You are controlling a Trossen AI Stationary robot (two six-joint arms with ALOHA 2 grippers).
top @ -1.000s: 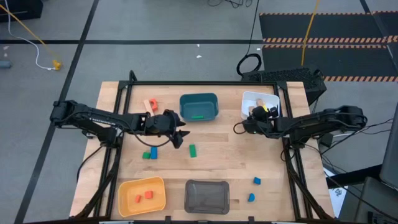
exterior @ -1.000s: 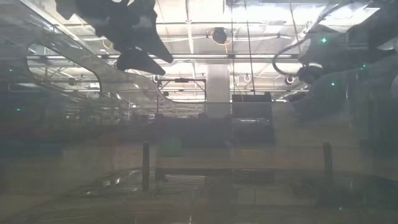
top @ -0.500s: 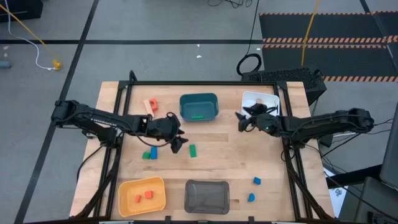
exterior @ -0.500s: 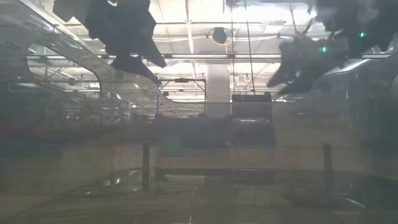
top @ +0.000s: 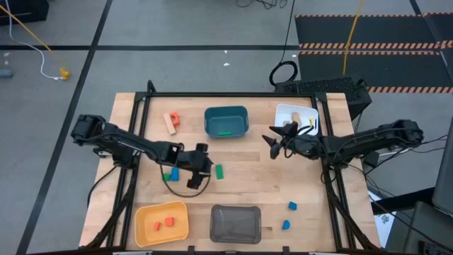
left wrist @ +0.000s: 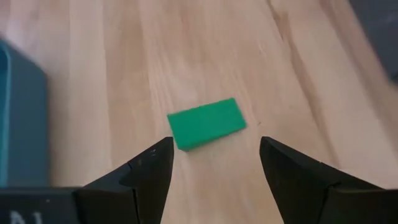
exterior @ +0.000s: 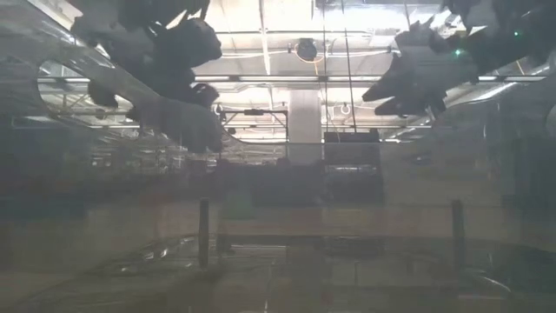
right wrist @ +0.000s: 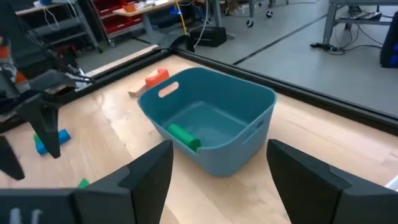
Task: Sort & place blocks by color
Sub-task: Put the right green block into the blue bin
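At the bottom of the high view, nearest the camera side of the table (top: 255, 185), the yellow bin (top: 162, 222) at lower left holds two red-orange blocks (top: 164, 223), the grey bin (top: 236, 223) sits at lower centre, and two blue blocks (top: 289, 214) lie at lower right. A little above, left of centre, the left gripper (top: 204, 164) hangs over the wood with its jaws spread and nothing between them; the green block (top: 219, 171) lies flat on the table just to its right, and in the left wrist view that green block (left wrist: 206, 123) sits just beyond the two fingertips (left wrist: 157, 163), roughly centred on the gap and apart from both. A blue and a green block (top: 170, 173) lie close together just left of that gripper. Farther up, right of centre, the right gripper (top: 273, 142) is also spread wide and empty, between the teal bin (top: 226, 121) and the white bin (top: 297, 117). The right wrist view shows a green block (right wrist: 183, 137) lying inside the teal bin (right wrist: 239, 106). At upper left, a tan block and a red-orange block (top: 170, 120) lie together near the table's far edge.
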